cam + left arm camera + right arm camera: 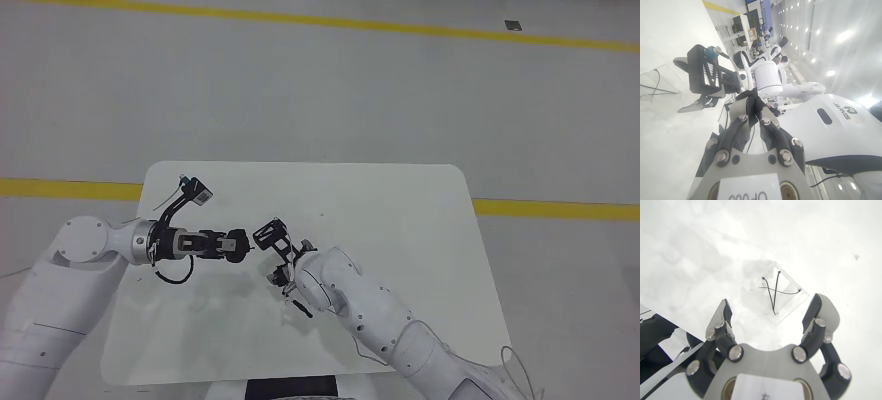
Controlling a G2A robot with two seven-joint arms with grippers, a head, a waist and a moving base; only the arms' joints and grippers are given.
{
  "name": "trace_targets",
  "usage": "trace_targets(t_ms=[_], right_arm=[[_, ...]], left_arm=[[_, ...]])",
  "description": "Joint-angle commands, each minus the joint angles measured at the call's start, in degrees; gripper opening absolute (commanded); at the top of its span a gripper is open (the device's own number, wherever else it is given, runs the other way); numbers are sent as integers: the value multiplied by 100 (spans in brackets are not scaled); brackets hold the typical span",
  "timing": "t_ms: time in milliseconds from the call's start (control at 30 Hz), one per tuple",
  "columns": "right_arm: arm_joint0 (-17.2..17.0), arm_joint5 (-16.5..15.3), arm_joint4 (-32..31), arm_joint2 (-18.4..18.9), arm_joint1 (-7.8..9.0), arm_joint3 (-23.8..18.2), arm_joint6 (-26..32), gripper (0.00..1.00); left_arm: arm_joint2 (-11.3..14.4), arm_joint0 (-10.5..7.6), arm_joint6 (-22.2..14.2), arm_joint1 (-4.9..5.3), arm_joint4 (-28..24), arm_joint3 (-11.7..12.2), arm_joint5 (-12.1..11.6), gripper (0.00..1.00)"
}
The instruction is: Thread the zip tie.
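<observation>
My left gripper (753, 98) is shut on a black zip tie (751, 106), which is bunched between its fingertips and held above the white table (400, 230). In the top view the left gripper (242, 243) sits left of centre, close to the right arm's wrist. My right gripper (770, 300) hangs open over a small clear tray (791, 306) holding three loose black zip ties (775, 291). From the left wrist view the same tray (668, 75) lies just beyond the right gripper's fingers (694, 105).
The table's far and right parts (420, 200) are bare white surface. Its rounded edges (470, 185) border grey floor with yellow lines. The two wrists are close together near the table's middle-left.
</observation>
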Motion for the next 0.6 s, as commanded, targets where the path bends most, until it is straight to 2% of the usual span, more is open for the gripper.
trace_targets(t_ms=[0,133,167,567], right_arm=[[-22,31,-44,14,-5,-19,-19,53],[-96,48,-155,69,-4,-87,-56,28],[-114,37,-176,83,-2,-96,-51,25],[-131,-18,-234,33,-82,168,24,15]], left_arm=[[0,0,0,0,0,0,0,0],[0,0,0,0,0,0,0,0],[0,0,0,0,0,0,0,0],[0,0,0,0,0,0,0,0]])
